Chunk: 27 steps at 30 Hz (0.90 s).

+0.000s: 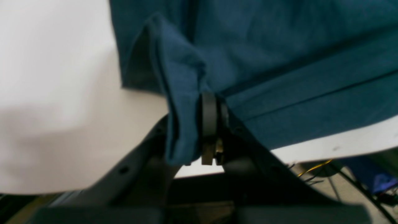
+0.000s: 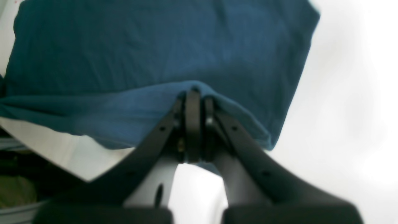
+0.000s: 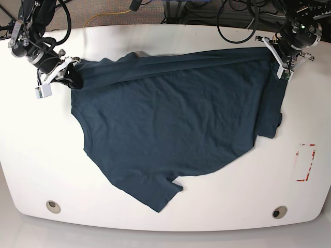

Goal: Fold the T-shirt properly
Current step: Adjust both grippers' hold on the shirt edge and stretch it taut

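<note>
The T-shirt (image 3: 176,124) lies spread on the white table (image 3: 41,155). Left gripper (image 1: 214,96) and right gripper (image 2: 192,91) each stand clamped on its far edge

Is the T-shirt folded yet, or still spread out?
Mostly spread: the T-shirt lies open across the table, one sleeve sticking out, only its far edge doubled over between the left claw and right claw.

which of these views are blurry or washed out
Left wrist view: soft all over, the table blown out white, the end effector dark. Right wrist view: also soft, the T-shirt hazy, the white tabletop overexposed. Base view: sharp and evenly lit, though its edges curve.
</note>
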Available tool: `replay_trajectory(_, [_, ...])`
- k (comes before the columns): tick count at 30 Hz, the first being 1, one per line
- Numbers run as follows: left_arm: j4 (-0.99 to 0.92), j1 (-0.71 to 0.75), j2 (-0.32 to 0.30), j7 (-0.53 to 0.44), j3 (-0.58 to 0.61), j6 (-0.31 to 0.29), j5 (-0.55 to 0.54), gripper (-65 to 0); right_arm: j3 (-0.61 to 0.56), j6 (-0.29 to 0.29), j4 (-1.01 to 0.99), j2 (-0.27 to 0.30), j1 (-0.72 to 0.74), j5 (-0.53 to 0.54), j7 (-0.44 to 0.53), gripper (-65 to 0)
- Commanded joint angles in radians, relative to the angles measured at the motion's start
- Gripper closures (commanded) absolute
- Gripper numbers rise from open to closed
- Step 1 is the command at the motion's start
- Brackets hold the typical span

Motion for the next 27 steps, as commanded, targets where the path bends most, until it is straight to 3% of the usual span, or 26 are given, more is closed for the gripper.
replay_trajectory(1, [0.017, -0.044, -0.01, -0.01, -0.006, 0.006, 0.003, 0.0, 0.007, -0.001, -0.028, 0.002, 0.061, 0.013, 0.019, 0.0])
replay_trajectory(17, [-0.022, -0.248, -0.012, -0.007, -0.008, 0.006, 0.009, 0.0, 0.005, 0.0, -0.386, -0.002, 0.403, 0.008, 0.022, 0.0])
replay_trajectory(27, [-0.163, -0.376, -0.041, -0.007, -0.008, 0.006, 0.009, 0.0, -0.064, 0.003, -0.493, -0.01, 0.549, -0.167, 0.037, 0.0])
